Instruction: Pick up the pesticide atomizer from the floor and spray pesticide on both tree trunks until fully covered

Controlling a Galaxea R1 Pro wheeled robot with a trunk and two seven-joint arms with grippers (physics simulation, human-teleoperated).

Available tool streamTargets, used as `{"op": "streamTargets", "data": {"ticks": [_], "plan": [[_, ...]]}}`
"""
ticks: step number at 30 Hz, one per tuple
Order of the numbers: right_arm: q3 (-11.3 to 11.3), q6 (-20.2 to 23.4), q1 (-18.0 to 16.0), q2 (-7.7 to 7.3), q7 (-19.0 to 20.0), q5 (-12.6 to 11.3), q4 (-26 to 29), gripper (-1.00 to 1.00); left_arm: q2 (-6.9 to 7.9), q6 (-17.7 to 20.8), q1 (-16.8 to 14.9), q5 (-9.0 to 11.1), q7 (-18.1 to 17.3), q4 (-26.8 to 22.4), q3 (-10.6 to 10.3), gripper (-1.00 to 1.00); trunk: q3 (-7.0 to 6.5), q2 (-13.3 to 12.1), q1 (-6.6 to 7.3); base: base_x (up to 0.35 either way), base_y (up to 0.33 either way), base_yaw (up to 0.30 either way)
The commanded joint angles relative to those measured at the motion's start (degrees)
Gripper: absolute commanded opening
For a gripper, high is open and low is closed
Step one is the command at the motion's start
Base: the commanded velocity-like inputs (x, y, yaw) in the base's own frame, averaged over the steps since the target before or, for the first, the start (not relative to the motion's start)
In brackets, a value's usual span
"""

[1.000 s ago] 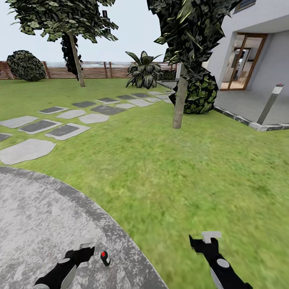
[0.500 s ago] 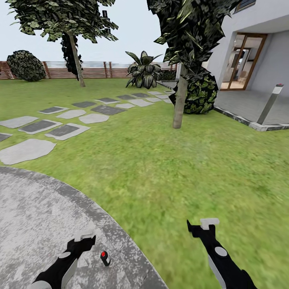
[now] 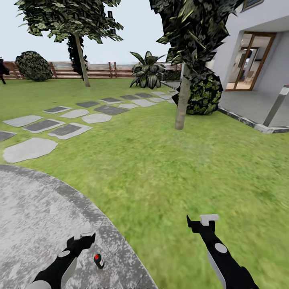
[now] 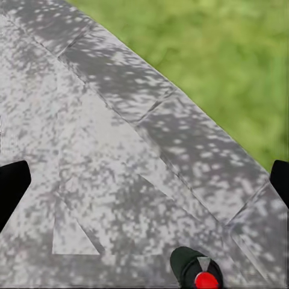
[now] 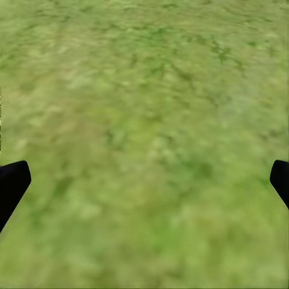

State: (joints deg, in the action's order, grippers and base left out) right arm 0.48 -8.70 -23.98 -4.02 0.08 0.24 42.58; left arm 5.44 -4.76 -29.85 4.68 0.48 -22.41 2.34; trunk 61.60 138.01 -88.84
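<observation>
The pesticide atomizer (image 3: 97, 261), a small dark bottle with a red top, stands upright on the grey concrete floor (image 3: 36, 216) close to its curved edge. My left gripper (image 3: 83, 237) hovers open just left of it and above the paving. In the left wrist view the atomizer (image 4: 197, 269) sits short of the open gripper (image 4: 144, 186), with nothing between the fingers. Over the lawn, my right gripper (image 3: 200, 222) is open and empty; its wrist view has the gripper (image 5: 144, 186) above bare grass. The near tree trunk (image 3: 182, 102) rises ahead on the right, the far tree trunk (image 3: 82, 62) at the back left.
Flat grey stepping stones (image 3: 66, 130) cross the lawn at left. A dark round bush (image 3: 204, 94) stands behind the near tree, and a broad-leaved plant (image 3: 149, 74) grows by the wooden fence (image 3: 100, 70). The white house with its raised patio (image 3: 257, 106) and a post (image 3: 277, 106) fills the right.
The head view has swung a little left, so the whole scene sits further right. Both grippers rose slightly a second ago and have held since. The atomizer stands where it was.
</observation>
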Motion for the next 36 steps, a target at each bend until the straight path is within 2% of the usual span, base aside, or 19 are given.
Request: {"op": "streamTargets", "data": {"ticks": [1,10,17,25,36], "plan": [[0.05,-0.18,-0.01,-0.03,0.01,0.02,-0.04,1.00,-0.01,-0.16,-0.02,0.50,0.05,-0.01,-0.05,1.00,0.02,0.02,0.02,-0.087,-0.266,0.235],[0.05,-0.18,-0.01,-0.03,0.01,0.02,-0.04,1.00,-0.01,-0.17,0.05,0.50,0.05,-0.32,-0.05,1.00,-0.27,0.02,0.02,-0.145,-0.258,0.252],[0.03,-0.18,-0.01,-0.03,0.01,0.02,-0.04,1.00,-0.04,-0.18,0.14,0.50,0.07,-0.51,-0.05,1.00,-0.47,0.02,0.02,-0.013,-0.032,0.223],[-0.03,-0.18,-0.02,-0.03,0.01,0.02,-0.04,1.00,-0.07,-0.17,0.14,0.50,0.11,-0.53,-0.05,1.00,-0.51,0.02,0.02,-0.004,-0.013,0.035],[-0.04,-0.18,-0.01,-0.03,0.01,0.02,-0.04,1.00,-0.08,-0.93,0.16,0.50,0.14,-0.53,-0.05,1.00,-0.51,0.02,0.02,-0.058,-0.157,0.001]]}}
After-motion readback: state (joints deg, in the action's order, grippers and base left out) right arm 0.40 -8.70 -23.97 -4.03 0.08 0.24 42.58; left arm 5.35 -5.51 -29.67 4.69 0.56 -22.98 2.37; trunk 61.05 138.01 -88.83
